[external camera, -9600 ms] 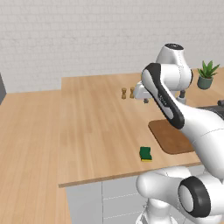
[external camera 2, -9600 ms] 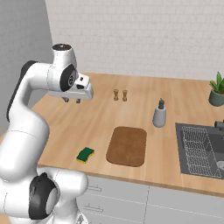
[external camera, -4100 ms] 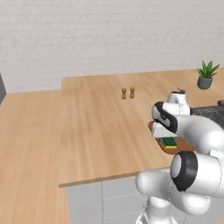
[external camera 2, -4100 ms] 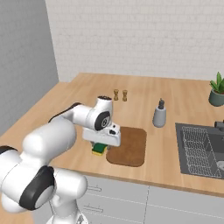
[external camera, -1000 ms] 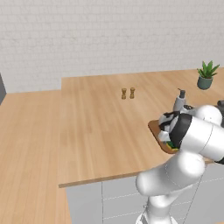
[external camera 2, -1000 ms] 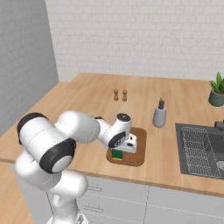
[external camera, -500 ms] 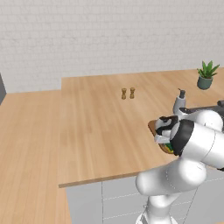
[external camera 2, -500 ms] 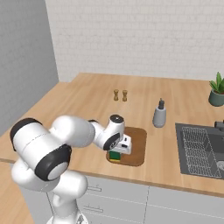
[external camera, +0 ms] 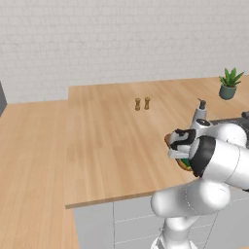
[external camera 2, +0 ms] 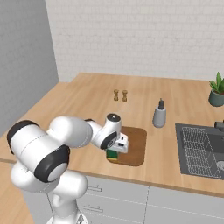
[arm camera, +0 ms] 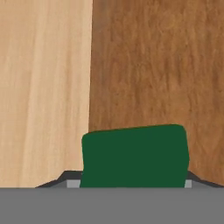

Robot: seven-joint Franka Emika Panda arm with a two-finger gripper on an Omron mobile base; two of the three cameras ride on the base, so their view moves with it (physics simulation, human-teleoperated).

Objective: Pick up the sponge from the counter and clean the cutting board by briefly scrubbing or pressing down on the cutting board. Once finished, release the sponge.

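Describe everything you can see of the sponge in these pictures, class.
The sponge is a small rectangular block, dark green on top with a yellow layer beneath. It sits on the near left part of the reddish-brown cutting board, close to its edge, held in the hand directly above it.

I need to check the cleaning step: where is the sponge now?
The sponge sits between the gripper fingers on the cutting board, near its front-left corner in the right base view.
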